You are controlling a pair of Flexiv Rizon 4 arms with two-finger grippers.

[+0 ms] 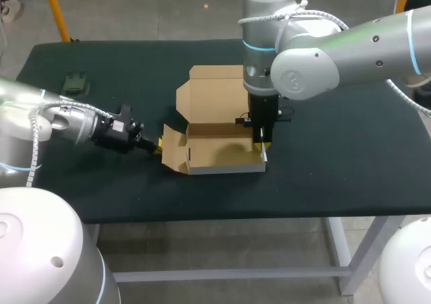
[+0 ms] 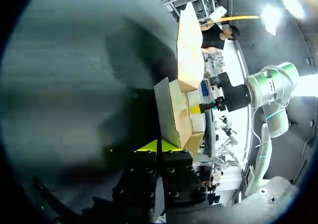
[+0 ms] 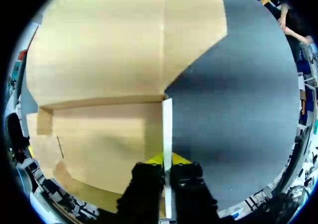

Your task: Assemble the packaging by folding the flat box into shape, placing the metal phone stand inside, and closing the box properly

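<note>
Black table top (image 1: 350,176), matte, filling most of head view. Cardboard box (image 1: 222,157) at centre of frame, half formed: tray walls up, lid (image 1: 212,92) lying open toward upper frame, nothing visible inside. Left gripper (image 1: 159,145) in from frame left, yellow tips shut and pressed against side flap (image 1: 173,152) at box's left end. Same contact in left wrist view: nothing caught between the closed tips. Right gripper (image 1: 262,146) hanging vertical from upper right, clamped on right wall (image 3: 167,127), seen in right wrist view as a pale cut edge sandwiched between both fingers. Handling, by judgement: thin card, very light, stiff only across panels, hinging freely at creases, apt to spring open or skate on the table if freed at one end, and likely to kink under a hard squeeze. Best holds on panel edges close to fold lines, one at each end. Probable phone stand (image 1: 74,83): small dark object at upper left of frame, well apart from box, too small to confirm shape or metal. If metal, rigid and denser than the card, possibly slick between fingertips. Hidden behind right arm's bulky wrist: lid's right part and rear right corner. Locking tabs, slots and any right end flap not made out.
</note>
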